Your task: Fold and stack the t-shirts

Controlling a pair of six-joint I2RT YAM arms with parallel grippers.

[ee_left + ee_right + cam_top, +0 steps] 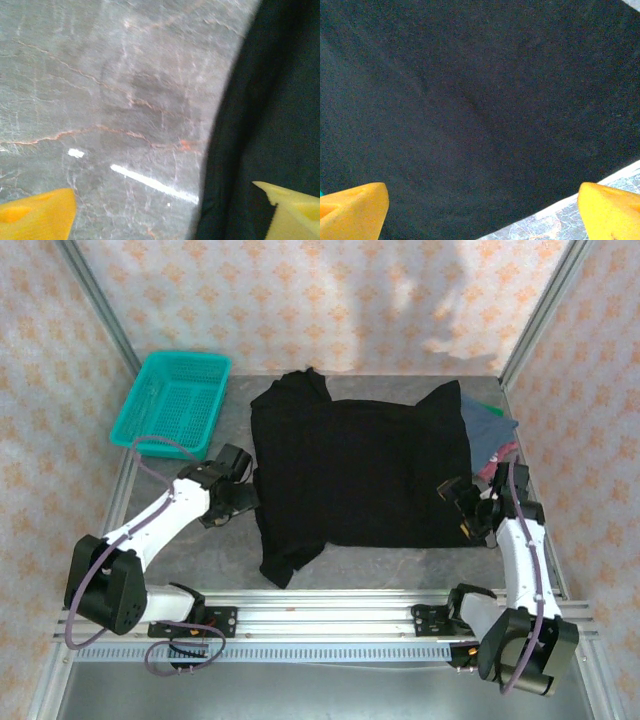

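While a basket (172, 397) sits far left on the worktop (215, 552), the black shirt (360, 475) lies flat centrally, folded shirts (490, 427) at its right; left end effector (162, 215) and right end effector (480, 212) gape at its edges.

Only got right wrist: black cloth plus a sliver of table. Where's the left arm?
Observer: Left gripper is at the black shirt's left edge, fingers open, one over cloth, one over table.
Operator: Other shirts?
Observer: A pile of blue, green and maroon cloth lies at the black shirt's far right corner, partly covered by it.
Operator: Basket?
Observer: Teal basket is in the far left corner, apart from the black shirt.
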